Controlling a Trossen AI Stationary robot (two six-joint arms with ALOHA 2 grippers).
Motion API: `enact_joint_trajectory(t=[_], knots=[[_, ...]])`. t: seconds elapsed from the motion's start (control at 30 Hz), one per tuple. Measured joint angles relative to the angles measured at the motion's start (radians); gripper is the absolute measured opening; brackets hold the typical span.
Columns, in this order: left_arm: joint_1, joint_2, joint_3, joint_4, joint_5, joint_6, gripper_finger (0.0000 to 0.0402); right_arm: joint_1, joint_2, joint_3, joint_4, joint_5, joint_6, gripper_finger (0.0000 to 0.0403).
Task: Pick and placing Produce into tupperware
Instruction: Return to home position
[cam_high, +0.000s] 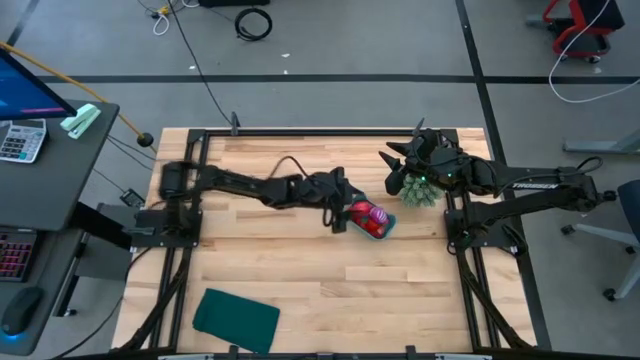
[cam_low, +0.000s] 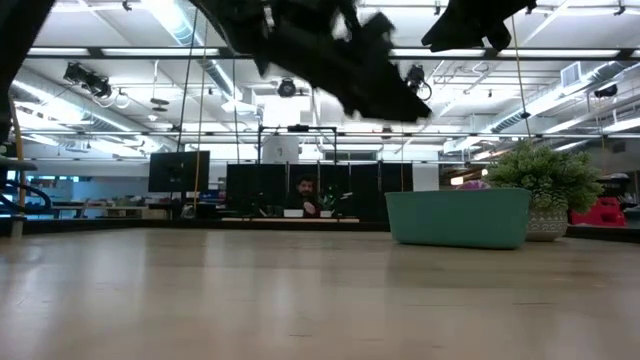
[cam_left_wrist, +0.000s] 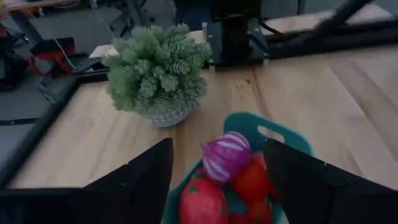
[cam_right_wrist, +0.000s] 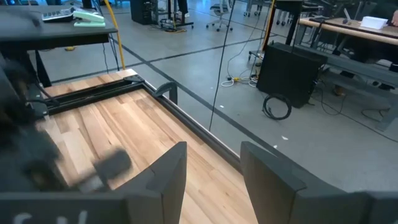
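A small teal plastic tub (cam_high: 386, 229) with rounded corners and shallow, smooth walls sits on the pale wood-plank bench (cam_high: 300, 270), a little right of centre. It is heaped with produce. A glossy purple-and-pink striped ball (cam_left_wrist: 226, 155) lies on top, with a larger red fruit (cam_left_wrist: 202, 200) beside it and a smooth round red fruit (cam_left_wrist: 252, 180) touching both. Smaller red pieces lie lower in the tub, too hidden to tell apart.

The left tool (cam_left_wrist: 219, 148) hangs above the bench, just left of the tub in the high view. Its two flat dark fingers (cam_left_wrist: 140, 180) are spread wide with nothing between them. The tub and its load lie just ahead of the fingertips and below them.

The right tool (cam_right_wrist: 212, 149) is raised over the right part of the bench, its fingers apart and empty, pointing past the bench edge toward the grey floor (cam_right_wrist: 205, 81). Near it, just beyond the tub, stands a green spiky bushy plant (cam_high: 415, 190) in a small white patterned pot (cam_left_wrist: 165, 116). A flat dark teal rectangular sheet (cam_high: 236, 318) lies at the lower left of the high view, well apart from the tub.
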Motion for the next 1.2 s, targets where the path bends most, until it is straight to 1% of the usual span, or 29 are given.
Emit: enact_joint_trajectory(t=[0.07, 0.17, 0.23, 0.3, 0.37, 0.43, 0.5, 0.53, 0.6, 0.67, 0.73, 0.8, 0.83, 0.97, 1.03, 1.1, 1.13, 1.2], knots=[[0.006, -0.082, 0.0, -0.119, -0.002, 0.064, 0.0251, 0.0, 0.0, 0.0, 0.0, 0.0, 0.0, 0.0159], [0.018, -0.221, 0.001, -0.36, -0.085, 0.108, 0.0243, 0.0, 0.0, 0.0, -0.001, 0.0, -0.003, 0.0159], [0.024, -0.314, 0.001, -0.527, -0.158, 0.082, 0.0239, 0.003, 0.0, 0.0, -0.002, 0.0, 0.003, 0.0159], [0.029, -0.414, 0.0, -0.666, -0.208, 0.036, 0.0235, 0.008, 0.0, 0.0, -0.002, 0.0, 0.023, 0.0159], [0.029, -0.514, 0.0, -0.775, -0.233, 0.003, 0.0233, 0.009, 0.0, 0.0, -0.002, 0.0, 0.051, 0.0159], [0.028, -0.609, 0.0, -0.865, -0.239, 0.011, 0.0231, 0.01, 0.0, 0.0, -0.002, -0.001, 0.066, 0.0159], [0.028, -0.691, 0.0, -0.928, -0.238, 0.022, 0.0231, 0.009, 0.0, 0.0, -0.002, -0.001, 0.064, 0.0159], [0.028, -0.73, 0.0, -0.962, -0.238, -0.007, 0.0232, 0.006, 0.0, 0.0, -0.001, -0.001, 0.056, 0.0159], [0.024, -0.804, 0.0, -1.046, -0.24, -0.119, 0.0234, 0.0, 0.0, 0.0, 0.018, 0.0, 0.041, 0.0159], [0.024, -0.87, 0.0, -1.101, -0.24, -0.211, 0.0235, -0.013, 0.0, 0.0, 0.072, -0.001, 0.024, 0.0159], [0.026, -0.933, 0.0, -1.151, -0.24, -0.263, 0.0233, -0.022, -0.003, 0.0, 0.116, 0.0, 0.04, 0.0159], [0.026, -0.999, 0.0, -1.21, -0.238, -0.31, 0.0231, -0.02, -0.009, 0.0, 0.099, -0.018, 0.039, 0.0159], [0.026, -1.034, 0.0, -1.242, -0.238, -0.33, 0.0229, -0.016, -0.016, 0.0, 0.091, -0.056, 0.028, 0.0159], [0.012, -1.178, -0.001, -1.346, -0.233, -0.411, 0.0227, 0.005, -0.077, 0.0, 0.004, -0.264, 0.001, 0.0159], [-0.001, -1.263, -0.001, -1.357, -0.228, -0.423, 0.0227, 0.027, -0.119, 0.0, -0.039, -0.303, -0.005, 0.0159], [-0.016, -1.344, -0.003, -1.366, -0.218, -0.428, 0.0229, 0.052, -0.163, 0.0, -0.098, -0.302, -0.033, 0.0159], [-0.023, -1.391, -0.009, -1.361, -0.217, -0.429, 0.0229, 0.062, -0.184, 0.0, -0.126, -0.281, -0.037, 0.0159], [-0.032, -1.479, -0.037, -1.36, -0.217, -0.434, 0.0231, 0.076, -0.217, -0.019, -0.137, -0.205, -0.024, 0.0159]])
